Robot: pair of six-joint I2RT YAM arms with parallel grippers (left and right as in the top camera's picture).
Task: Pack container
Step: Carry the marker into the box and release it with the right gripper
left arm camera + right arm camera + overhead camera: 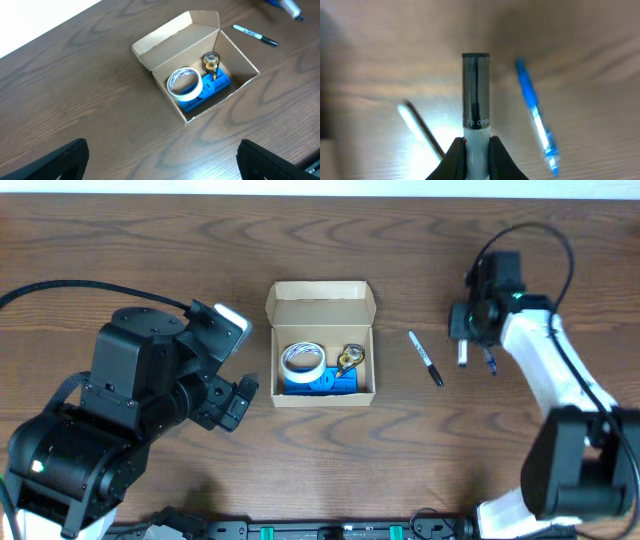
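Grey-capped marker (475, 95) sits clamped in the right tool (475, 150); left tool (162, 160) spread apart short of the container (195, 65)

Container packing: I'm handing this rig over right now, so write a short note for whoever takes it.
Left gripper: open, empty, held short of the container.
Right gripper: shut on a grey-capped marker, off to the container's right.
Container: lid flap open; a tape roll, a blue item and a small gold-coloured piece are inside.
Left: held marker, black marker and blue pen are still outside; lid not closed.
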